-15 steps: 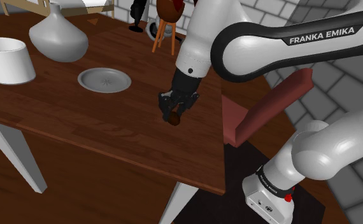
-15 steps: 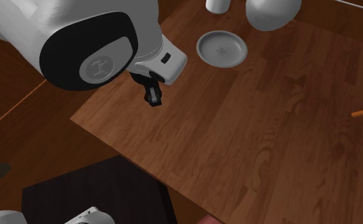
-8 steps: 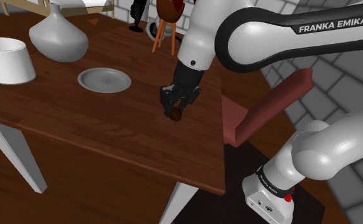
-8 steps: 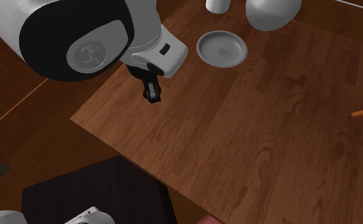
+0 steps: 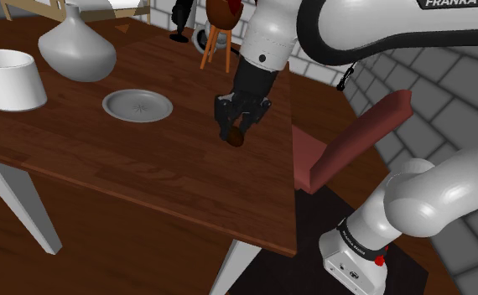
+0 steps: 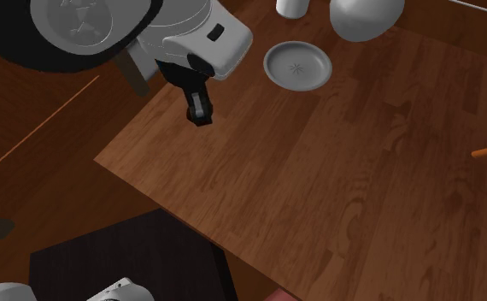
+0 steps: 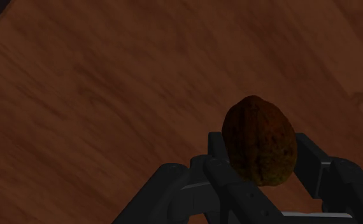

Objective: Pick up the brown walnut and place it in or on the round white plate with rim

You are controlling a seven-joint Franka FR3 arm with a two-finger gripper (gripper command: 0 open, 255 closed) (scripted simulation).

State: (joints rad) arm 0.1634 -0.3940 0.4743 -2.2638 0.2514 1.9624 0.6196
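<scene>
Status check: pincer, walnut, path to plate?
Pincer shut on walnut. Plate bare, toward shoulder view's left. No obstacle on table between them.

Grey block walls [image 5: 457, 100] surround a wooden table [image 5: 145, 168] and red chair [image 5: 355, 138].

White arm [image 5: 430, 197] with black joint bands; white FRANKA lettering [image 5: 459, 3]; red dot [image 5: 380, 260] near the base [image 5: 346, 261]; all-black fingers [image 7: 220, 181].
</scene>
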